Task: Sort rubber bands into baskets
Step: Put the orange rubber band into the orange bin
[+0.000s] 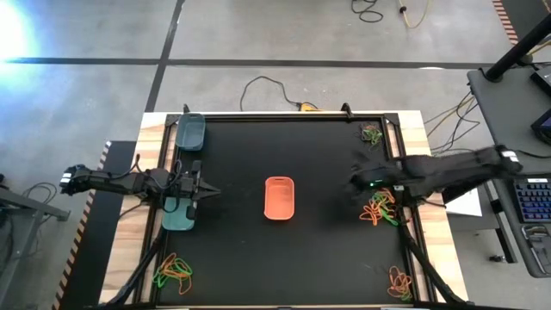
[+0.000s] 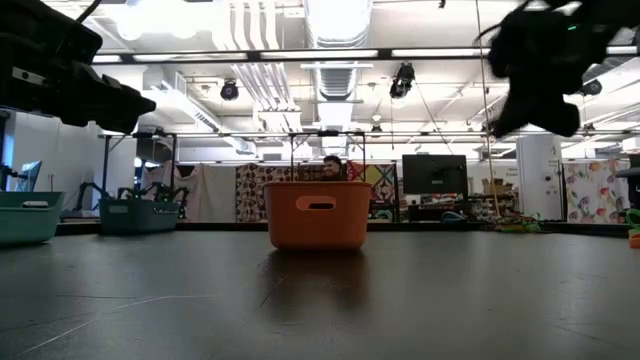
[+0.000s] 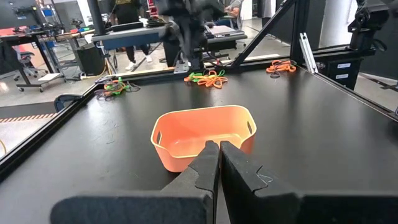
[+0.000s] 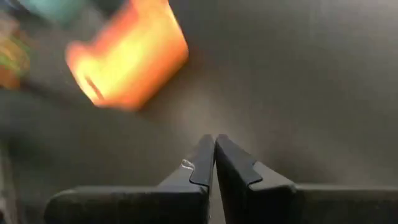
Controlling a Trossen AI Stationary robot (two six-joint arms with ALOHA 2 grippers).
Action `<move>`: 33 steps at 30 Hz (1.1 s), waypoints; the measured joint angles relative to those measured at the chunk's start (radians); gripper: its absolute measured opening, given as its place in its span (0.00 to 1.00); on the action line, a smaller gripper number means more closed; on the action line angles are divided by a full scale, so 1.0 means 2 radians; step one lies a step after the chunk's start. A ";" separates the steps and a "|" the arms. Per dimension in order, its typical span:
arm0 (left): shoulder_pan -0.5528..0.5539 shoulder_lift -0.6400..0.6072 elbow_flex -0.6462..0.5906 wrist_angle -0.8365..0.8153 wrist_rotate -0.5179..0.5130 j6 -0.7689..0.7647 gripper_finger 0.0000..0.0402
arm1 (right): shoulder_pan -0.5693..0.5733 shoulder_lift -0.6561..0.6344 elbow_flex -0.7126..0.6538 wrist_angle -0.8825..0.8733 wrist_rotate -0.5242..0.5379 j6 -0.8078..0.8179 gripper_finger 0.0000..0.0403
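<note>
Here, at nine o'clock on the black table point(image 1: 232, 250), the left tool point(image 1: 209, 192) waits above a teal basket point(image 1: 180, 215) with its two fingers pressed together and nothing between them. A second teal basket point(image 1: 190, 132) sits at about ten o'clock. One heap of rubber bands point(image 1: 175, 269) lies at seven o'clock, not yet sorted.

In the middle stands the orange basket point(image 1: 280, 198), easy for both arms to reach. From the left wrist view it looks empty inside.

At three o'clock the right tool point(image 1: 355, 185) hangs in the air between the orange basket and another heap of bands point(image 1: 379, 208). Its fingers are closed tight, and I see no band in them, though a thin one could hide there. More bands lie at one o'clock point(image 1: 372, 133) and at five o'clock point(image 1: 399, 282). The heaps sit at the corners, so most of the sorting still seems left to do.
</note>
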 joint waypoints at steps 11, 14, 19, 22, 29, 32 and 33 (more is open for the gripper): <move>0.000 0.003 0.000 0.000 0.000 0.000 0.00 | 0.011 0.250 0.157 -0.236 -0.172 0.107 0.02; 0.000 0.003 0.000 0.000 0.000 0.000 0.00 | 0.029 0.286 0.177 -0.282 -0.186 0.109 0.02; 0.000 0.003 0.000 0.000 0.000 0.000 0.00 | 0.053 0.304 0.173 -0.281 -0.170 0.084 0.03; 0.000 0.003 0.000 0.000 0.000 0.000 0.00 | 0.054 0.299 0.148 -0.280 -0.168 0.075 0.08; 0.000 0.004 0.000 0.000 0.000 0.000 0.00 | 0.058 0.284 0.083 -0.243 -0.170 0.032 0.30; 0.000 0.004 0.000 0.000 0.000 0.000 0.00 | 0.058 0.287 0.052 -0.221 -0.170 0.032 0.33; 0.000 0.004 0.000 0.000 0.000 0.000 0.00 | 0.058 0.288 0.044 -0.208 -0.170 0.032 0.33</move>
